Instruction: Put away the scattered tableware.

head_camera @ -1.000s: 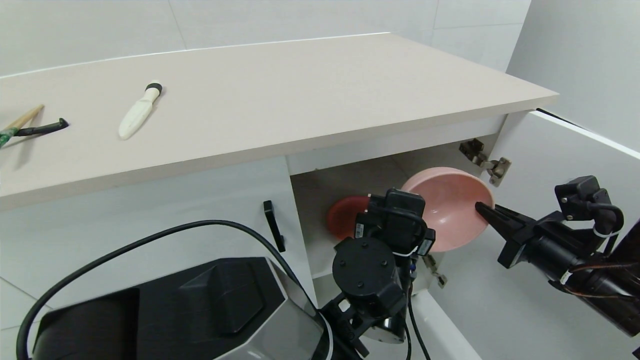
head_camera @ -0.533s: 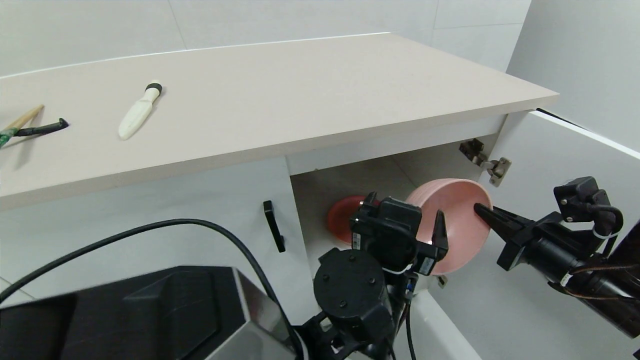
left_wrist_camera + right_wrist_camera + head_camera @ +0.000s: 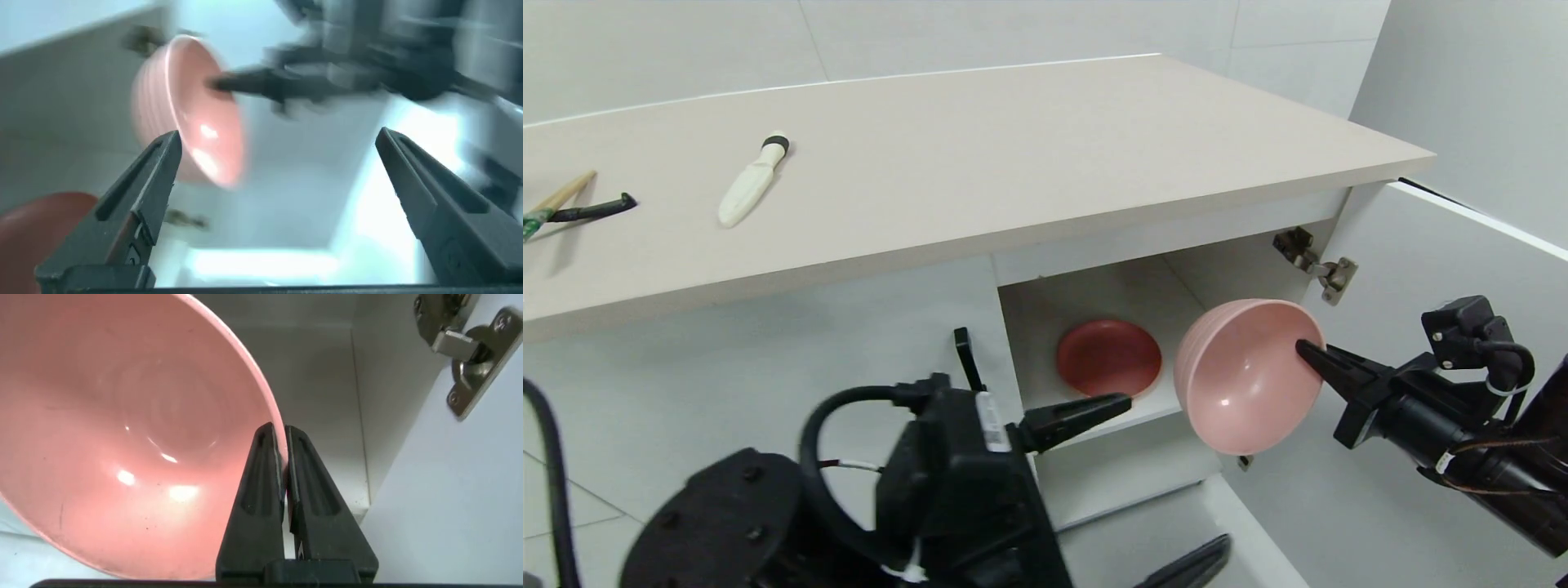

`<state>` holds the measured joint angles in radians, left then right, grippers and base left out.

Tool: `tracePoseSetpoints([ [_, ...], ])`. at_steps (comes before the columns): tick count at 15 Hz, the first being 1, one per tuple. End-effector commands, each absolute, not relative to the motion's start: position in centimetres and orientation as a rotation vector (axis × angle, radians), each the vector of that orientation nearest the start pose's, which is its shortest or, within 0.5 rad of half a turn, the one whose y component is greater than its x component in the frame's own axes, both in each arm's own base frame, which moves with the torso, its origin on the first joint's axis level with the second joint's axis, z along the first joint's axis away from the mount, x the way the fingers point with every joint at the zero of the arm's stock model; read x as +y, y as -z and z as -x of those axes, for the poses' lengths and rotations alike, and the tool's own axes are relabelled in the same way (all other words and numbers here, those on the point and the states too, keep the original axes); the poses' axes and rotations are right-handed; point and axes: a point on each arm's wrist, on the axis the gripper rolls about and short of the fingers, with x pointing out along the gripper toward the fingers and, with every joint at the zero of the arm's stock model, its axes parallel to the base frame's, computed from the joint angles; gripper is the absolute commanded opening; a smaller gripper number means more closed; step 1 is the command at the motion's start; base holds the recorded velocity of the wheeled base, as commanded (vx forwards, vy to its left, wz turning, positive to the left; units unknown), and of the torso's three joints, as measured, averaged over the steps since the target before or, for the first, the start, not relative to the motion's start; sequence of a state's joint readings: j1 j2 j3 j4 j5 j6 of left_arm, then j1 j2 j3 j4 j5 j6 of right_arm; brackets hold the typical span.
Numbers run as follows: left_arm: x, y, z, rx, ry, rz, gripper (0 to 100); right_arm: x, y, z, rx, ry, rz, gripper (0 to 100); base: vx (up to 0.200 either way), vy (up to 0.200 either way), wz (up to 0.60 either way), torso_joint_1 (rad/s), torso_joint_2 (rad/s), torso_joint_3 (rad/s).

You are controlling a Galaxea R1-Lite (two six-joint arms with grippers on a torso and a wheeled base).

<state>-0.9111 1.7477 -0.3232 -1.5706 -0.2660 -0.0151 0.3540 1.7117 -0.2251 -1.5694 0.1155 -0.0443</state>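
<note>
**Pink bowl (image 3: 1245, 384) held at the cupboard (image 3: 1160, 237) mouth**

Nearest, the left gripper (image 3: 278, 137) hangs low before the cupboard, jaws spread wide, holding nothing. Just right of it and a little farther, the right gripper (image 3: 283, 437) pinches the bowl's rim. The bowl is tipped on edge at the opening's right side, seemingly clear of the shelf (image 3: 1037, 359). Farther in, a red dish (image 3: 1108, 357) sits on that shelf. On the countertop (image 3: 1013, 163), far left, lie a white-handled utensil (image 3: 752, 181) and a black utensil (image 3: 596, 210). The step in hand looks like stowing the bowl. Next it needs levelling, carrying in past the hinge (image 3: 1319, 265), and setting down beside the dish.
</note>
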Motion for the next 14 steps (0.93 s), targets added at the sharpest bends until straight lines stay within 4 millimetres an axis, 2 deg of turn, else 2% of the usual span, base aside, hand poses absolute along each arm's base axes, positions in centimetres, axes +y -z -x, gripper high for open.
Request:
tracePoseSetpoints([
  [1,-14.4,-15.1,-14.5,-0.119,1.200,0.056,100,8.4,-13.5,-21.8,-0.081,-0.469,0.035,0,0.000,0.000,0.00,0.000,0.00,0.000],
  [2,-13.4,-14.7,-13.6,-0.098,1.285,0.044,100,8.4,-13.3,-21.8,-0.074,-0.471,0.036,0,0.000,0.000,0.00,0.000,0.00,0.000],
  [5,-11.6,-14.6,-11.8,-0.115,1.388,0.017,100,8.4,-13.1,-21.6,-0.060,-0.476,0.038,0,0.000,0.000,0.00,0.000,0.00,0.000],
  [6,-10.9,-14.6,-11.3,-0.129,1.387,0.006,100,8.4,-13.0,-21.6,-0.055,-0.476,0.038,0,0.000,0.000,0.00,0.000,0.00,0.000],
  [7,-9.4,-15.7,-10.8,-0.228,1.349,-0.044,100,8.5,-12.8,-21.6,-0.046,-0.479,0.039,0,0.000,0.000,0.00,0.000,0.00,0.000],
  [9,-7.7,-16.4,-10.0,-0.289,1.262,-0.098,100,8.6,-12.4,-21.6,-0.029,-0.481,0.041,0,0.000,0.000,0.00,0.000,0.00,0.000],
  [11,-5.5,-16.6,-7.5,-0.288,1.185,-0.126,100,8.8,-12.0,-21.7,-0.012,-0.489,0.043,0,0.000,0.000,0.00,0.000,0.00,0.000],
  [13,-3.5,-15.6,-3.9,-0.253,1.137,-0.127,100,8.8,-11.8,-21.5,-0.002,-0.493,0.045,0,0.000,0.000,0.00,0.000,0.00,0.000],
  [14,-2.7,-15.2,-2.7,-0.249,1.056,-0.123,100,8.8,-11.8,-21.5,0.000,-0.493,0.045,0,0.000,0.000,0.00,0.000,0.00,0.000],
])
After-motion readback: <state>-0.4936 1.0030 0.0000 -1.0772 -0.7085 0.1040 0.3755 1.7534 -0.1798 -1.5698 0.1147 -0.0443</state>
